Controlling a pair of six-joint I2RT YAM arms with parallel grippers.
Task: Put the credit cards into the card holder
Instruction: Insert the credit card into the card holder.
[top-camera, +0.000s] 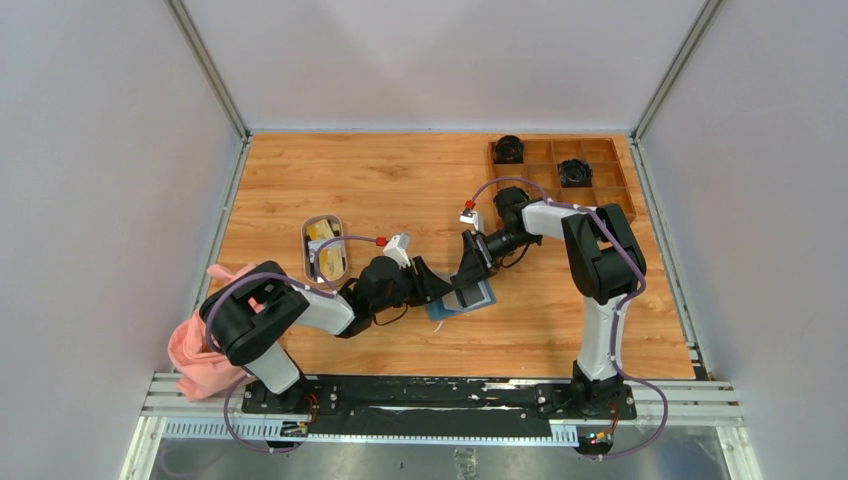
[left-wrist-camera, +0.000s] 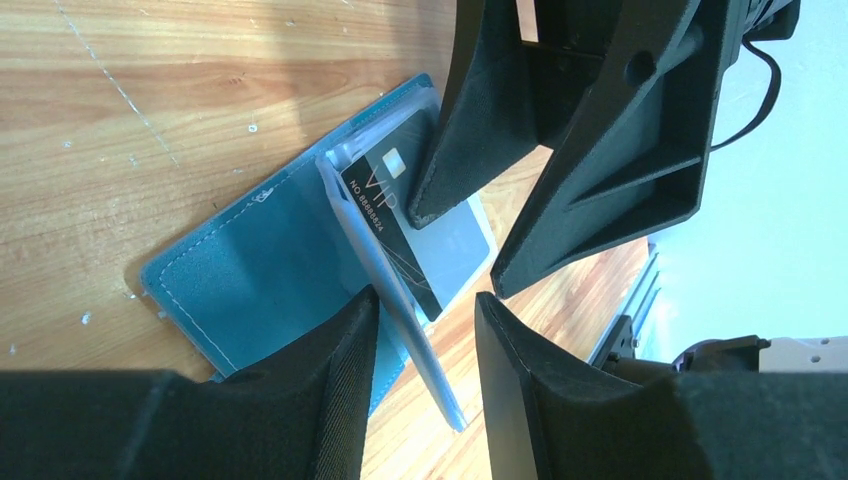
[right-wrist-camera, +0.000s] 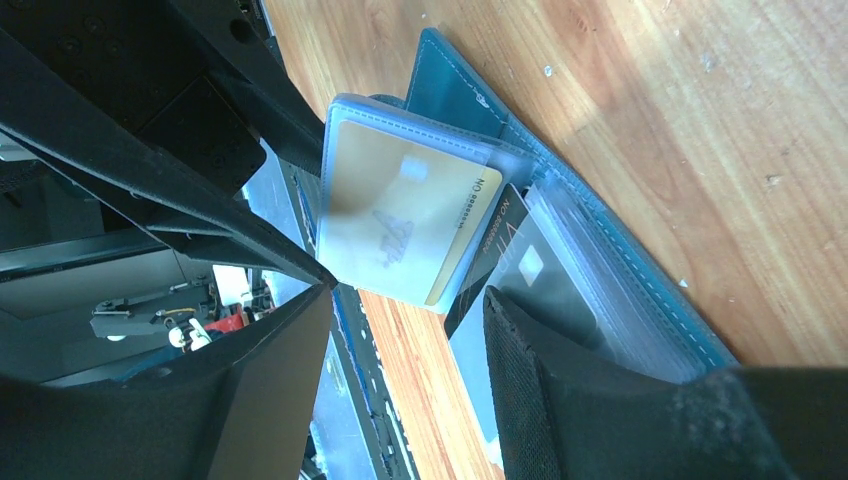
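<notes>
Left wrist: open teal card holder (left-wrist-camera: 250, 270)

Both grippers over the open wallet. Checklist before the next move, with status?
1. Card holder open on the table: ok.
2. Gold card seated in its clear sleeve: ok.
3. Black card fully in a pocket: not ok, part of it is bare.
4. Left gripper open, sleeve edge between its fingers: ok.
5. Right gripper open, one fingertip at the black card: ok.
6. Dish emptied: not ok, yellowish cards lie in it.
</notes>
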